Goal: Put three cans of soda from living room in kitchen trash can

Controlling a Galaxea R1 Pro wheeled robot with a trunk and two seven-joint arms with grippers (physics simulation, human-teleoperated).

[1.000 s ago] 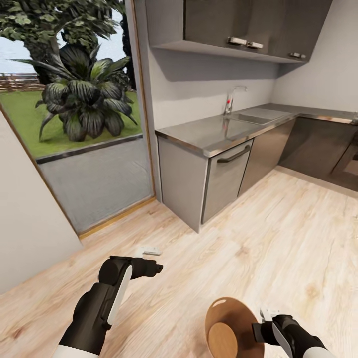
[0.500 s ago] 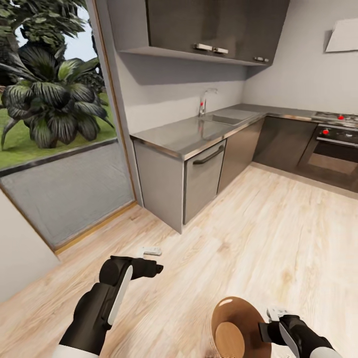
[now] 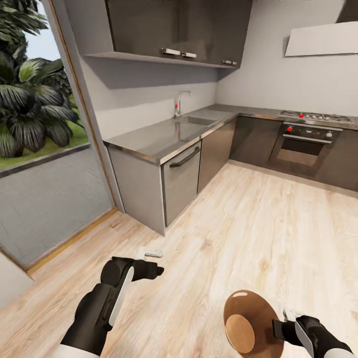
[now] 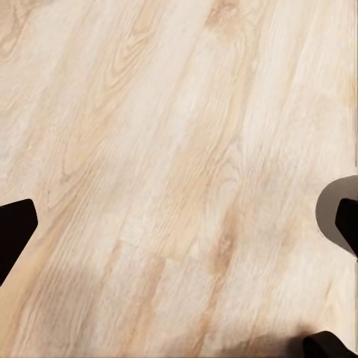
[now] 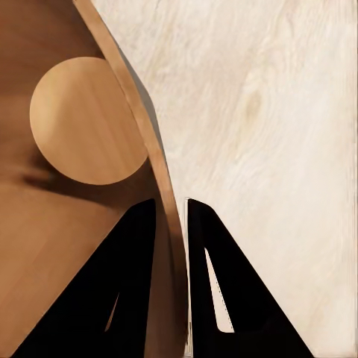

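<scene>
No brand, label or readable writing appears on anything. One tash can (image 3: pixel 248 323) is in view: a round tapered bin whose inside is tan-brown and wood-like, with a lighter round bottom disc. It is tipped so its mouth faces the head camera, held low over the light wood floor (image 3: pixel 258 233) of the kitchen, at the lower right of the head view. The right end effector (image 3: pixel 284 328) pinches its rim; in the right wrist view the two black fingers (image 5: pixel 224 283) stand close together with the bin's wall (image 5: pixel 153 186) between them, one finger inside and one outside.

The left end effector (image 3: pixel 158 271) hangs over the floor with nothing in it; in the left wrist view its dark fingertips (image 4: pixel 15 231) sit far apart at opposite sides, so it is spread wide. A small white piece seen just beyond it is part of the end effector itself.

The L-shaped steel countertop (image 3: pixel 149 139) carries one sink (image 3: pixel 196 120) with one faucet (image 3: pixel 180 102). Below it is one dishwasher front (image 3: pixel 181 179) with a dark handle. One oven (image 3: pixel 303 146) with red knobs stands at the right, and dark wall cabinets (image 3: pixel 164 27) hang above. A glass door (image 3: pixel 44 149) shows a leafy plant (image 3: pixel 30 114) outside.
</scene>
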